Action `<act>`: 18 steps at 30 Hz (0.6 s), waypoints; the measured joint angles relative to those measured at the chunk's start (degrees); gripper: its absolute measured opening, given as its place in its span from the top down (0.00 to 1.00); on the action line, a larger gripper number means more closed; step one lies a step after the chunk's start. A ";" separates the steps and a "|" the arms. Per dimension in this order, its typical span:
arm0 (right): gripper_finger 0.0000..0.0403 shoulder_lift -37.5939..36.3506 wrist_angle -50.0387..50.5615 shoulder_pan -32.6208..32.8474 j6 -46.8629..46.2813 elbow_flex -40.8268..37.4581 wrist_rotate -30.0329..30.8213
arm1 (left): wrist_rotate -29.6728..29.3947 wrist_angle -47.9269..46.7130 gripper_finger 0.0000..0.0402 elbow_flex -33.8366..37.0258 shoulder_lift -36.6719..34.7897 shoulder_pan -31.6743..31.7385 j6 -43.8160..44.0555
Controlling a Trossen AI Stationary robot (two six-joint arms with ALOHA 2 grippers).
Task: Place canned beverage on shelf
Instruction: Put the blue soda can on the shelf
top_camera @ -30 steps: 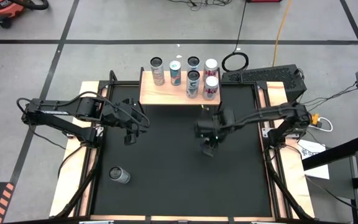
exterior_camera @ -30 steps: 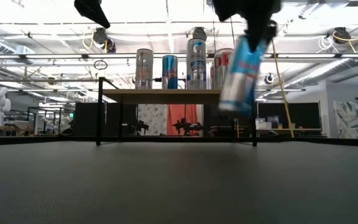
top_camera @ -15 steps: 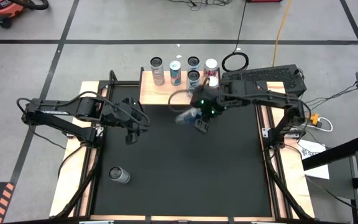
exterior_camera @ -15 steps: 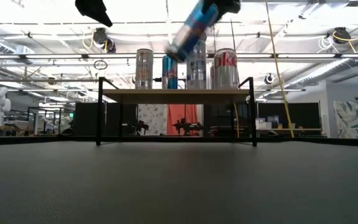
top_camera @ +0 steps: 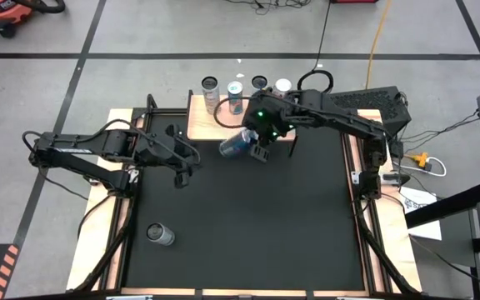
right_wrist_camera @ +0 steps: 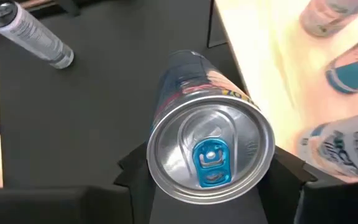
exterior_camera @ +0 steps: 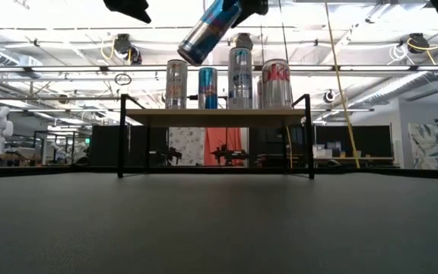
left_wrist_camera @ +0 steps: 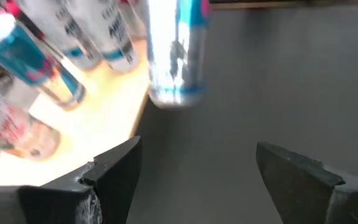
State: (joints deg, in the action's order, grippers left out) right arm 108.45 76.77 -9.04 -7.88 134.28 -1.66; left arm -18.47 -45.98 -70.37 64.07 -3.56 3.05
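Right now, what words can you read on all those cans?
"CELSIU": cut off at the picture's edge, on a white can on the shelf.
Blue can held by the right gripper: side print too blurred to read.
Red-lettered can at the shelf's right end in the low view: letters too blurred.
Grey can lying on the table: print too small.

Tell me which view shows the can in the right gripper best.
The right wrist view: the blue can fills it, lid and pull tab toward the camera, clamped in the right gripper. The high view shows it tilted by the shelf; the low view shows it above shelf height; the left wrist view blurs it.
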 joint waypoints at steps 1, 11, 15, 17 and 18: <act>0.52 0.06 0.05 0.00 0.08 0.00 -0.08 | 0.03 1.20 0.21 0.00 0.00 0.52 -0.69; 0.52 0.00 -1.80 0.11 2.77 0.00 -2.94 | 8.86 10.71 0.21 -0.02 6.06 8.27 -4.02; 0.52 0.00 -1.48 0.11 3.88 0.00 -2.93 | 10.46 14.27 0.21 -0.02 9.00 9.74 -6.30; 0.52 0.00 -1.46 0.11 4.10 0.00 -2.89 | 12.45 14.93 0.21 -0.02 10.47 10.69 -6.85; 0.52 0.00 -1.44 0.10 4.09 0.00 -2.90 | 13.58 15.32 0.21 0.00 11.27 11.08 -6.87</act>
State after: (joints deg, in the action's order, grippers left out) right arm 108.44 75.33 -8.93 -3.79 134.28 -4.56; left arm -4.89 -30.66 -70.37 75.35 7.52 -3.82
